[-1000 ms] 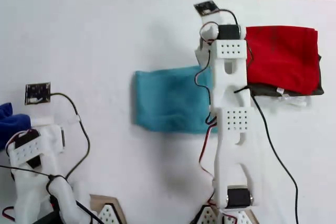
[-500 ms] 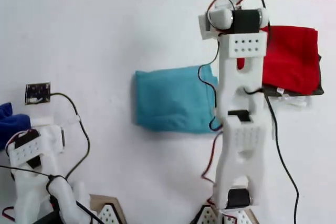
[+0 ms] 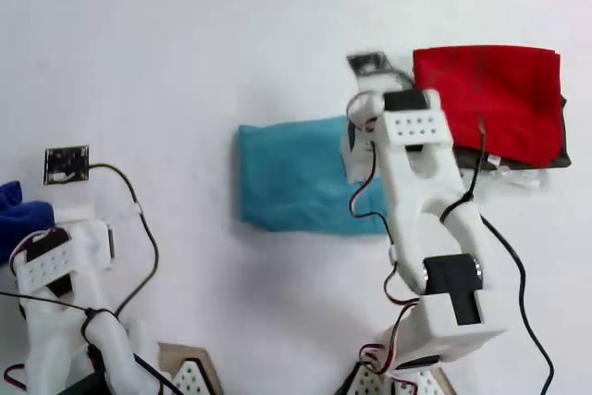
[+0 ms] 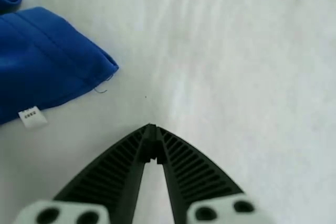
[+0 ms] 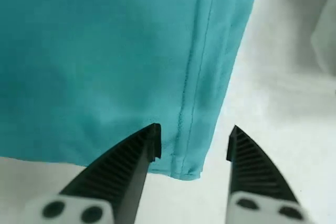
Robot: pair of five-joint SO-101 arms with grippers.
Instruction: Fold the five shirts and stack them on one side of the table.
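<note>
White table lies under both arms. Right gripper stands spread over the folded teal shirt, with the hem corner between its jaws (not pinched). Left gripper is pressed closed, with the blue shirt just beside its tips. Red shirt lies near the right gripper.

A folded shirt is laid near the middle of the table. To its right and a little farther back, a stack of shirts is placed near the table's right edge, one shirt lying on the others. The right pincer is held over the folded shirt's right-hand end, with a corner of it framed between the fingers. At the left edge, towards the front, a further shirt is found, with the left pincer just beside it, not touching.
</note>
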